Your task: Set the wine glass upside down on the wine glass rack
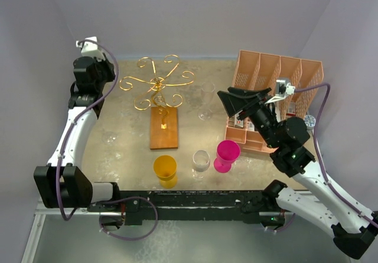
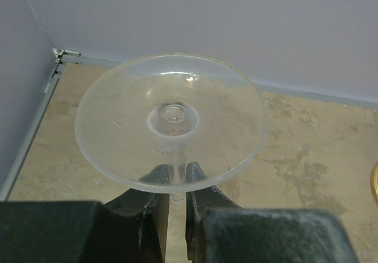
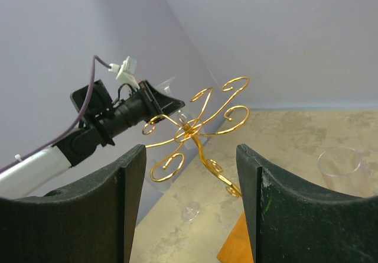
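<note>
**Left claw**: closed on the thin stem of the wine glass. **Right claw**: jaws wide apart, gripping nothing, poised to the right of the wine glass rack and facing it.

**Position.** The glass hangs in the air over the left rear of the tabletop. It is just beside the rack's left-hand spirals and not yet hung on any of them.

**Step in hand, as judged:** bringing the stem to a spiral arm.
- Steer the stem into the open mouth of one curl, so that the foot rides above the wire and the bowl hangs below.
- Travel level and slowly.
- Let go only once the wire bears the foot.
- Do not nudge the stand. It looks light on its wooden base and may shift or tip.

**The glass.** It is clear and colourless, with a broad round foot uppermost and a slender stem running down from the foot's centre into the grip. Its bowl is hidden behind the fingers in the left wrist view.
</note>
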